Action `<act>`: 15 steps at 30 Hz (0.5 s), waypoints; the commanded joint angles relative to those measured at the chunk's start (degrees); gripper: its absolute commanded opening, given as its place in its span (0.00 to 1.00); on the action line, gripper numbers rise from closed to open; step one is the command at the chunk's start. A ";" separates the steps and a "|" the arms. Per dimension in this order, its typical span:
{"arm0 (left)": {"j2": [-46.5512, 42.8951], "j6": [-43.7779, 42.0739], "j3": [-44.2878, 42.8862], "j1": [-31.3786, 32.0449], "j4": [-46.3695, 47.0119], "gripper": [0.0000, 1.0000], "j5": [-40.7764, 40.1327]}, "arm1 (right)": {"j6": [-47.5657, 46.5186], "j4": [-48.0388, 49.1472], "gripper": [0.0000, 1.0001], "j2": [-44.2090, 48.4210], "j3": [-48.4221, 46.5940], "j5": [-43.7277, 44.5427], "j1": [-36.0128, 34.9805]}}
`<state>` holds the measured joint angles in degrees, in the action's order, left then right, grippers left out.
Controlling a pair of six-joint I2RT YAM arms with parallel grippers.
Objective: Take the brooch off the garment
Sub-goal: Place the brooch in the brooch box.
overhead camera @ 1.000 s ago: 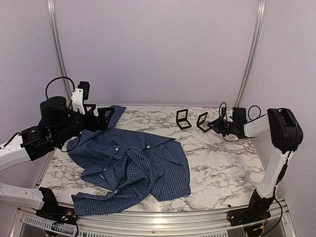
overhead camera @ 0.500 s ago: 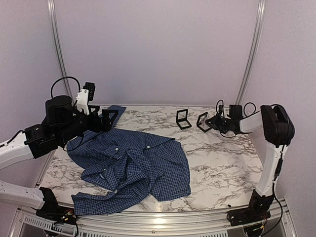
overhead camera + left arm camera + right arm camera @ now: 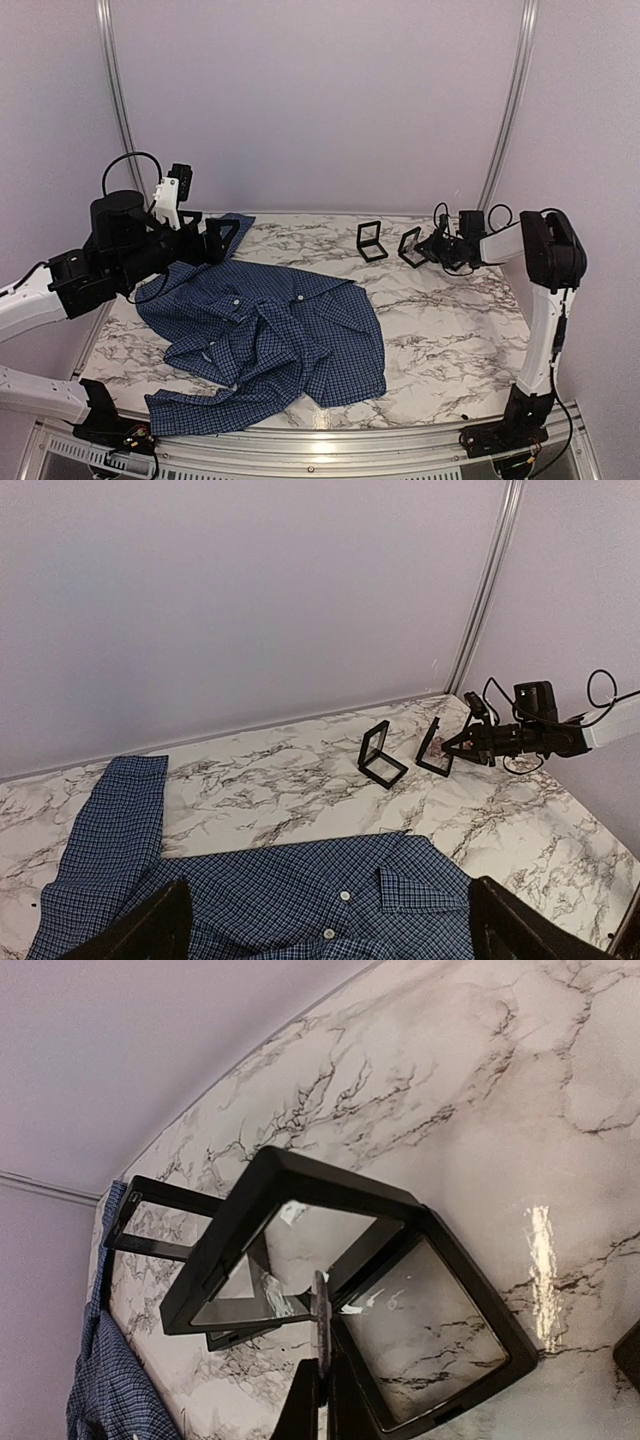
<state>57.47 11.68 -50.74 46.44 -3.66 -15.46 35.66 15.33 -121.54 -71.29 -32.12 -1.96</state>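
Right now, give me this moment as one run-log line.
left gripper: open, above far sleeve of shirt | right gripper: shut, tip at nearer frame box | shirt: crumpled on table | brooch: not discernible

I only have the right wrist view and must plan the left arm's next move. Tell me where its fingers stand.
Observer: The left gripper hovers above the far-left part of the garment, its fingers spread wide with nothing between them.
Operator: Describe how the garment lies.
Observer: Crumpled in folds on the left half of the table, with one sleeve reaching toward the far-left corner.
Operator: Look for the brooch on it.
Observer: None shows on the cloth in the top or left wrist view; a fold could hide it.
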 commanded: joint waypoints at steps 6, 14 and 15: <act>1.04 0.29 -1.88 -0.38 -1.35 0.99 0.68 | -1.34 -2.69 0.00 -2.45 -3.01 1.41 1.04; 1.24 0.34 -2.18 -0.47 -1.38 0.99 0.96 | -1.43 -3.18 0.00 -2.94 -3.72 1.31 1.25; 1.17 0.40 -2.17 -0.47 -1.45 0.99 0.88 | -1.43 -3.32 0.00 -3.06 -3.80 1.22 1.25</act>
<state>58.30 11.73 -50.85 46.39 -3.77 -15.35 35.22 12.91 -123.37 -72.62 -31.40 -1.08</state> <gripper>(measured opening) 0.989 0.008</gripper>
